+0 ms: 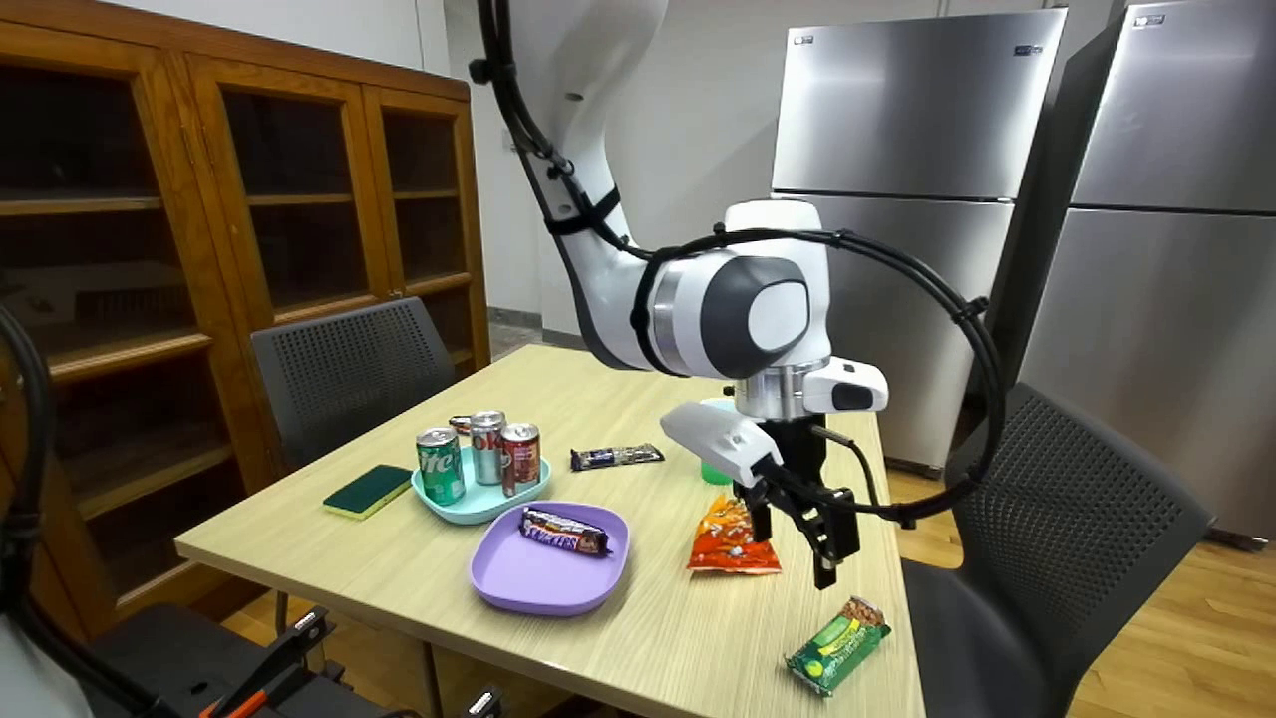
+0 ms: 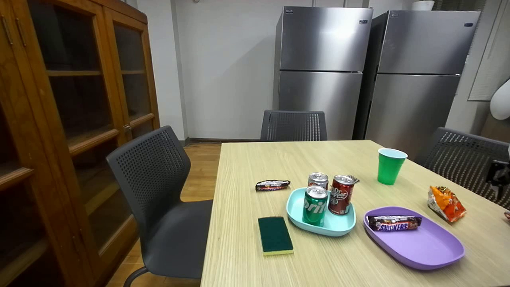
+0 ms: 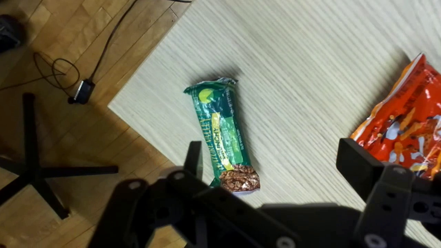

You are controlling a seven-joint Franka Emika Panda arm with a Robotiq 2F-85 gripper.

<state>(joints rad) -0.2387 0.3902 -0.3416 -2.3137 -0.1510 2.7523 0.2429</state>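
Observation:
My gripper (image 3: pixel 270 151) is open above the table corner, with nothing held between its fingers. Below it in the wrist view lies a green granola bar (image 3: pixel 222 127), nearer the left finger and apart from it; the same bar (image 1: pixel 840 646) rests near the table edge in an exterior view. An orange-red snack bag (image 3: pixel 410 124) lies beyond the right finger, which covers part of it. Seen from outside, the gripper (image 1: pixel 793 558) hangs over the table between bag (image 1: pixel 733 538) and granola bar. Only part of the gripper shows at the right edge of an exterior view.
A purple plate (image 2: pixel 426 247) bears a Snickers bar (image 2: pixel 394 223). Beside it, a teal plate (image 2: pixel 324 231) holds a green can (image 2: pixel 314 207) and two others. A sponge (image 2: pixel 275 235), a dark-wrapped bar (image 2: pixel 273 185) and a green cup (image 2: pixel 390 167) stand around. Chairs border the table.

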